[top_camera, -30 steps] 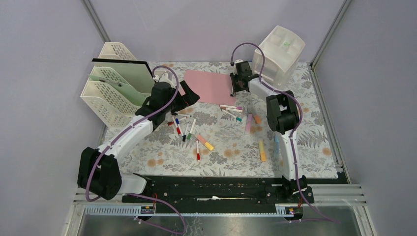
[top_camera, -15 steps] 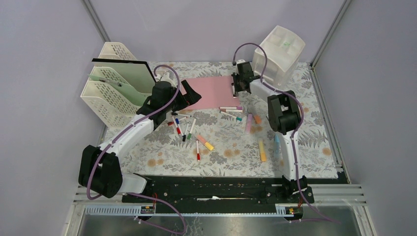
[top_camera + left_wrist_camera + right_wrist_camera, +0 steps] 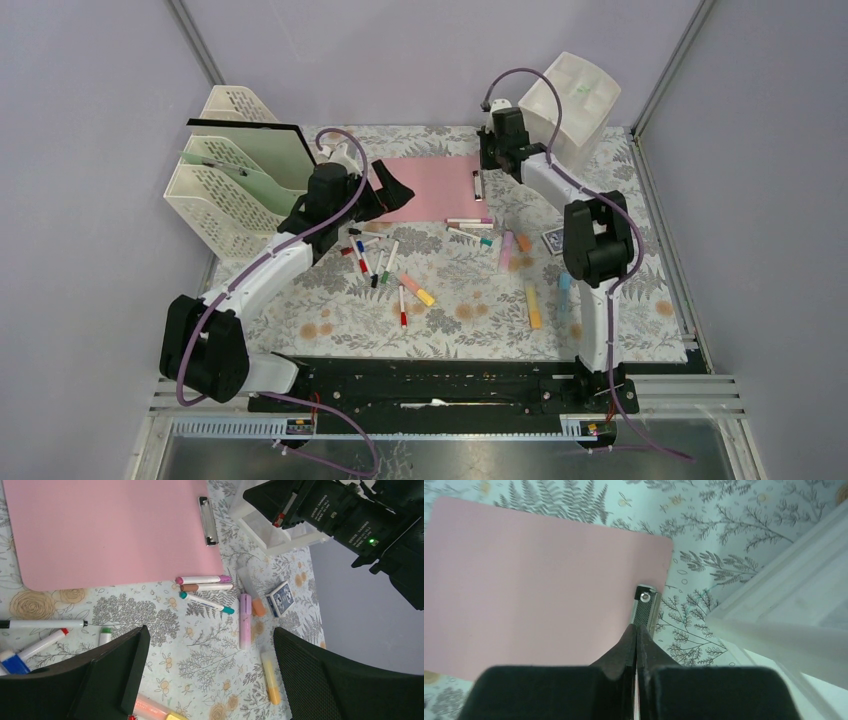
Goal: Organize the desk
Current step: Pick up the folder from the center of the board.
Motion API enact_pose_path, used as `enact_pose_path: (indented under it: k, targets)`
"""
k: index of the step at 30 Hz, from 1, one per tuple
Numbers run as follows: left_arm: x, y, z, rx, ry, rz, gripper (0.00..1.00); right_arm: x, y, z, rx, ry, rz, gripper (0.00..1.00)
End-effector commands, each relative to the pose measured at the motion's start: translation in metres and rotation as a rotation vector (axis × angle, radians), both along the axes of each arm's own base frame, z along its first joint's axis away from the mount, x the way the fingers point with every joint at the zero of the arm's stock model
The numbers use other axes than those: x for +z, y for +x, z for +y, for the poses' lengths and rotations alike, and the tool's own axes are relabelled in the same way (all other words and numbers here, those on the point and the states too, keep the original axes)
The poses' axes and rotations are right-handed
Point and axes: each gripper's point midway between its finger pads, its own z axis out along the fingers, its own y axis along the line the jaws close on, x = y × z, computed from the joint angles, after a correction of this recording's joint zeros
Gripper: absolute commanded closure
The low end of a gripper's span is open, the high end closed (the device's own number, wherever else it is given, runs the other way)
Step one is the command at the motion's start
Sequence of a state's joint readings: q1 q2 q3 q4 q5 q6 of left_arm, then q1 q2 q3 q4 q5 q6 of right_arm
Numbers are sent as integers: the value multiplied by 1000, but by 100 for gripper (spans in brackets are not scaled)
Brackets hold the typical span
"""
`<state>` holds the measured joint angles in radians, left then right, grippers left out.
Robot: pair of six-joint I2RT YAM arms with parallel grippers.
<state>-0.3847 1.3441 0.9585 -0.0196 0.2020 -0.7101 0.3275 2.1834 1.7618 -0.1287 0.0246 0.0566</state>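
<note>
The desk has a pale cloth with a fern and flower print. A pink clipboard lies flat at its back middle, its metal clip at the right end. My left gripper is open and empty over the clipboard's left end. In the left wrist view the left gripper hangs above the markers and highlighters below the clipboard. My right gripper is shut with nothing between the fingers. In the right wrist view the right gripper sits just above the clip.
Loose markers lie left of centre, with more markers near the clipboard. Highlighters and a card box lie to the right. A cream file rack stands back left. A white drawer unit stands back right.
The clipboard turned from askew to square and slid slightly toward the front. My right gripper came off its clip end and rose back toward the drawer unit. The left arm barely moved.
</note>
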Motion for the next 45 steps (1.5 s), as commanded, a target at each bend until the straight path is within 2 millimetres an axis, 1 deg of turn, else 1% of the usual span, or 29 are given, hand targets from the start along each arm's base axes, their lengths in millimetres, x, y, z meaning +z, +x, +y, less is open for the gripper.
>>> enact_pose_path:
  k: [1, 3, 4, 5, 6, 8, 10, 12, 13, 15, 17, 19, 21, 23, 25, 30, 34, 37, 42, 45]
  targets:
    - [23, 9, -10, -54, -29, -104, 1, 45, -8, 11, 78, 64, -61, 100]
    - [16, 10, -10, -60, -9, -94, 1, 48, -22, 22, 174, 84, -40, 100]
    - [10, 11, -9, -67, 15, -80, 1, 50, -33, 30, 260, 93, -25, 97]
    - [4, 10, -7, -67, 34, -61, 1, 52, -42, 34, 315, 93, -14, 91]
    - [-1, 13, -6, -62, 54, -52, 1, 56, -55, 43, 394, 119, -4, 85]
    - [-17, 16, 0, -49, 91, -4, 1, 61, -77, 50, 494, 151, 14, 73]
    - [-33, 23, 9, -22, 100, 40, 1, 63, -96, 54, 557, 173, 40, 63]
    - [-48, 31, 16, 0, 85, 80, 1, 59, -109, 53, 576, 179, 69, 56]
    - [-53, 35, 20, 16, 76, 93, 1, 55, -114, 51, 575, 177, 85, 53]
    - [-62, 44, 26, 38, 79, 111, 1, 43, -121, 47, 565, 172, 118, 51]
    - [-71, 53, 31, 57, 110, 129, 1, 29, -121, 43, 525, 159, 153, 52]
    - [-79, 61, 33, 62, 154, 148, 1, 16, -113, 33, 444, 117, 171, 54]
    - [-86, 68, 40, 85, 209, 169, 1, 8, -102, 20, 367, 62, 164, 53]
    - [-91, 75, 47, 111, 256, 174, 1, 6, -95, 15, 337, 32, 157, 50]
    - [-92, 82, 52, 133, 290, 169, 1, 2, -93, 14, 320, 36, 165, 45]
    - [-107, 94, 55, 142, 340, 211, 1, -9, -96, 18, 319, 63, 195, 43]
    - [-119, 98, 59, 163, 362, 239, 1, -19, -96, 17, 302, 63, 212, 42]
    - [-128, 100, 58, 164, 365, 257, 1, -29, -88, 13, 254, 44, 223, 44]
    - [-138, 103, 57, 160, 377, 283, 1, -40, -75, 9, 206, 17, 228, 58]
    - [-146, 105, 62, 179, 404, 297, 1, -46, -70, 6, 192, -1, 229, 59]
